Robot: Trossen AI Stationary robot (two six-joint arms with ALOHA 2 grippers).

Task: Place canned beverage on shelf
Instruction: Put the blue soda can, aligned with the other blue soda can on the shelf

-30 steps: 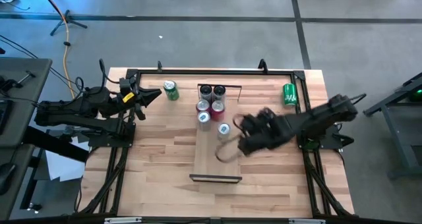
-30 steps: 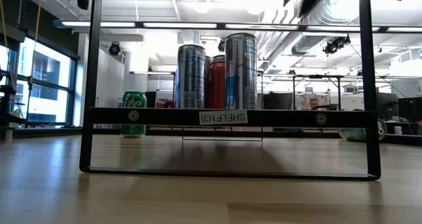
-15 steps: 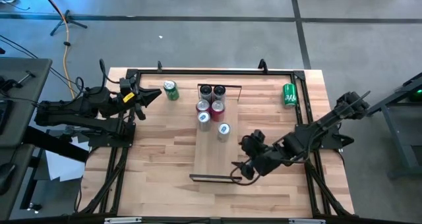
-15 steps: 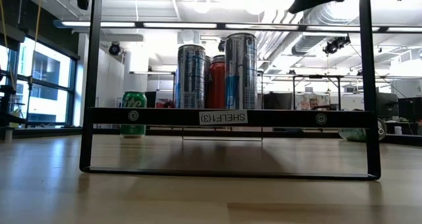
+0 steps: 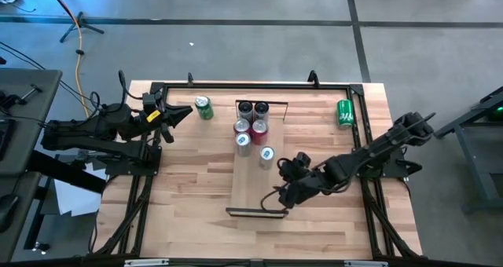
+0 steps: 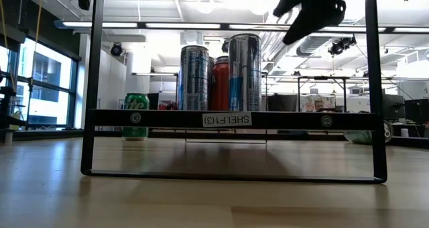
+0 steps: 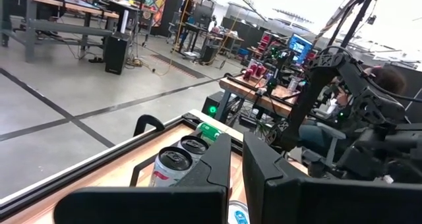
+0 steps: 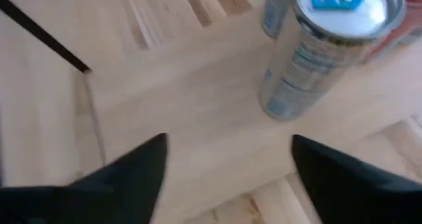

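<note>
My right hand (image 5: 281,198), fingers wide and empty, hovers lower centre over the pale wooden shelf (image 5: 250,190); nearest loose green can (image 5: 345,113) lies upper right, on its side.

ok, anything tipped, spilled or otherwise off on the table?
One thing: the green can near the table's far right corner lies on its side, off the shelf. The six cans on the shelf stand upright; no spills or damage visible.
</note>
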